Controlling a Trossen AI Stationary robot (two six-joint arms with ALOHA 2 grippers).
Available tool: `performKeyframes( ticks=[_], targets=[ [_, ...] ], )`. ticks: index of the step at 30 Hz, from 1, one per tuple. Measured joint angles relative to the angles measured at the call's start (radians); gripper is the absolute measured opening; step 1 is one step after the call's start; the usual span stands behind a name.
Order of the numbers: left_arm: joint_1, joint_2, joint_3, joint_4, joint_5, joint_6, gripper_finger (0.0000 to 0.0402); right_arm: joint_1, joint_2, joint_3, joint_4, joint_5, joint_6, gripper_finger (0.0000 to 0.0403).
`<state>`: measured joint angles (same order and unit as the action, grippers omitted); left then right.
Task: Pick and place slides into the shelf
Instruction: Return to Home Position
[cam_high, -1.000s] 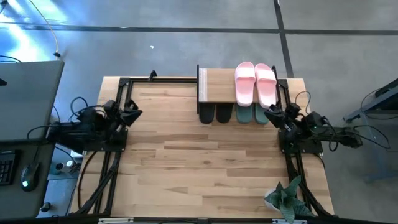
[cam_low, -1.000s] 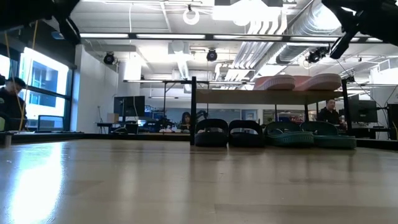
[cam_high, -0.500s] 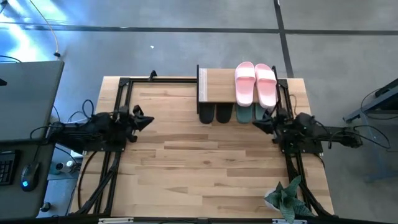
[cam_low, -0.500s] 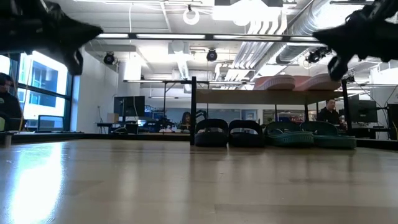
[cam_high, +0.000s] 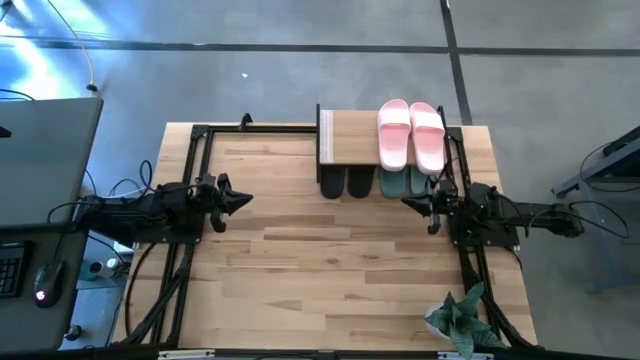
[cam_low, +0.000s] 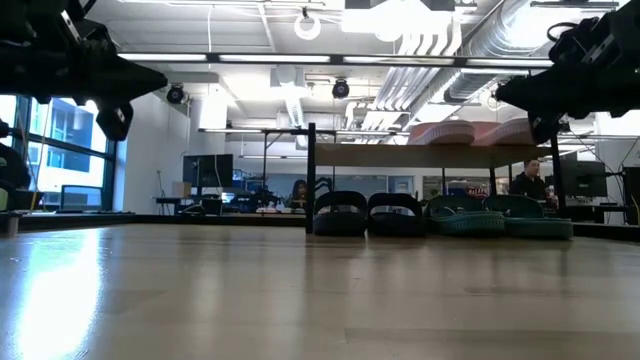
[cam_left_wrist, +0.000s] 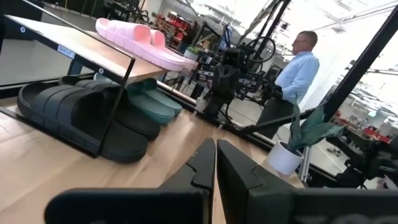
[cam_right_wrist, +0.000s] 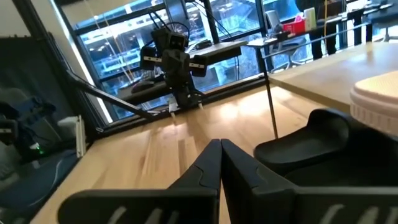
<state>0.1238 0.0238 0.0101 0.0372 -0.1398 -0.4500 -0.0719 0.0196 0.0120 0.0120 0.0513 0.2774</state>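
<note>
The shelf (cam_high: 350, 138) stands at the table's far edge. The pink slides (cam_high: 411, 135) lie side by side on its plank top. Beneath it, the black slides (cam_high: 345, 183) and the dark green slides (cam_high: 405, 185) rest on the tabletop, heels facing the near side. My left gripper (cam_high: 245, 199) hovers shut over the table's left part, pointing right. My right gripper (cam_high: 405, 202) hovers shut just near of the green slides, pointing left. In the left wrist view its fingers (cam_left_wrist: 216, 163) are closed; the right wrist view shows its fingers (cam_right_wrist: 221, 160) closed beside a black slide (cam_right_wrist: 323, 149).
A small potted plant (cam_high: 460, 320) stands at the table's near right corner. Black arm frames (cam_high: 190, 170) run along both sides of the table. Bare wood (cam_high: 320, 260) lies between the grippers. People show in the room behind, one in a light shirt (cam_left_wrist: 298, 68).
Both arms have reached out from the table's sides toward its middle. The left gripper has moved right and slightly nearer. The right gripper has moved left and nearer, away from the pink slides' end of the shelf. The slides have stayed put.
</note>
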Motion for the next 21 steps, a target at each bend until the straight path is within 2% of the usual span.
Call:
performKeyframes(
  ticks=[21],
  targets=[
    [0.000, 0.000, 0.000, 0.000, 0.000, 0.000, 0.0005, 0.000, 0.000, 0.001, -0.002, 0.001, -0.016, 0.0000]
  ],
)
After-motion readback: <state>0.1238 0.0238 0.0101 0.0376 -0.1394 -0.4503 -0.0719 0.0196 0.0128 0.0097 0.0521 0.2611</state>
